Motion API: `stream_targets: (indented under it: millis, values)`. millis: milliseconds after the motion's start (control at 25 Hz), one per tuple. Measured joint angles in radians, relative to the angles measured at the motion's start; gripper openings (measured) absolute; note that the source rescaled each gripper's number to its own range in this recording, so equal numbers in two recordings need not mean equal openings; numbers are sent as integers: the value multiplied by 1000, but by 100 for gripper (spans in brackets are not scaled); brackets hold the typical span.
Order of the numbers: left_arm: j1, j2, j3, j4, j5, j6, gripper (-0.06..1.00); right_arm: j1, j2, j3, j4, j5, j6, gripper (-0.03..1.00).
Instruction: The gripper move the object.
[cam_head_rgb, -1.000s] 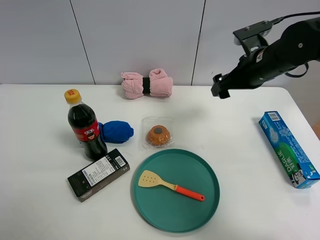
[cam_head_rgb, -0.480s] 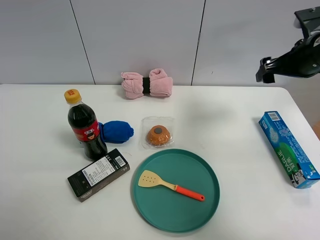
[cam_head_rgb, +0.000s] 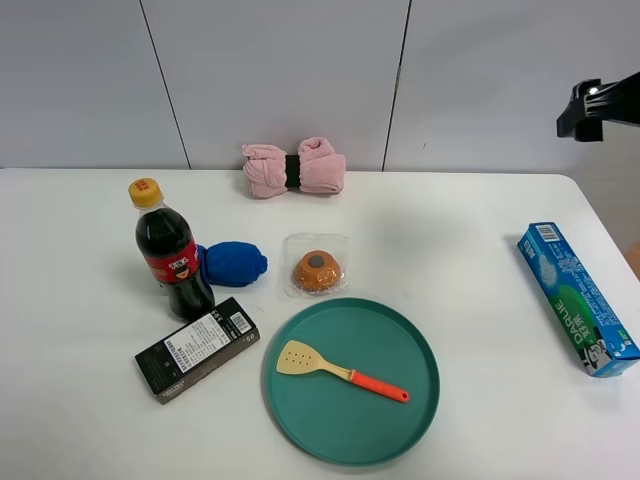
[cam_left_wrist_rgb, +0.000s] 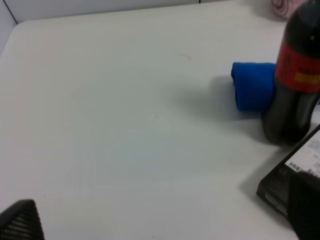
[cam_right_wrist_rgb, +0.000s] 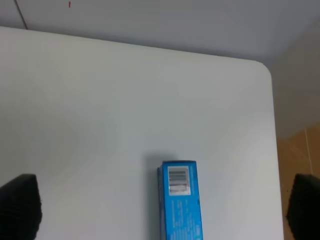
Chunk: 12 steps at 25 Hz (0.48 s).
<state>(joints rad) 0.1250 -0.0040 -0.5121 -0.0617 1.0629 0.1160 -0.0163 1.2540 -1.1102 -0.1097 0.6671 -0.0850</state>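
The small spatula (cam_head_rgb: 340, 370), with a tan slotted blade and an orange-red handle, lies flat on the green plate (cam_head_rgb: 400, 420) at the front middle of the table. My right gripper (cam_head_rgb: 580, 110) shows only as a black tip at the far right edge, high above the table and far from the spatula. In the right wrist view its fingertips (cam_right_wrist_rgb: 20, 205) stand wide apart and empty. My left gripper (cam_left_wrist_rgb: 162, 217) is out of the exterior view. Its fingertips (cam_left_wrist_rgb: 20, 222) stand wide apart over bare table, with nothing between them.
A cola bottle (cam_head_rgb: 172, 255), a blue cloth (cam_head_rgb: 235, 263) and a black box (cam_head_rgb: 197, 348) stand at the left. A round packaged item (cam_head_rgb: 317, 270) lies behind the plate. A pink towel roll (cam_head_rgb: 295, 167) lies at the back. A blue box (cam_head_rgb: 578, 297) lies at the right.
My right arm has pulled back to the right and upward, from over the table's back right to the edge of the view. The spatula and the other things have not moved.
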Motion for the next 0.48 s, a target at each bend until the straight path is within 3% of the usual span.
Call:
stream_targets:
  millis: [160, 480]
  values:
    - [0, 0, 0, 0, 0, 0, 100, 0, -90, 34, 1, 66, 7, 100]
    - [0, 0, 0, 0, 0, 0, 100, 0, -399, 243, 9, 94, 5, 100]
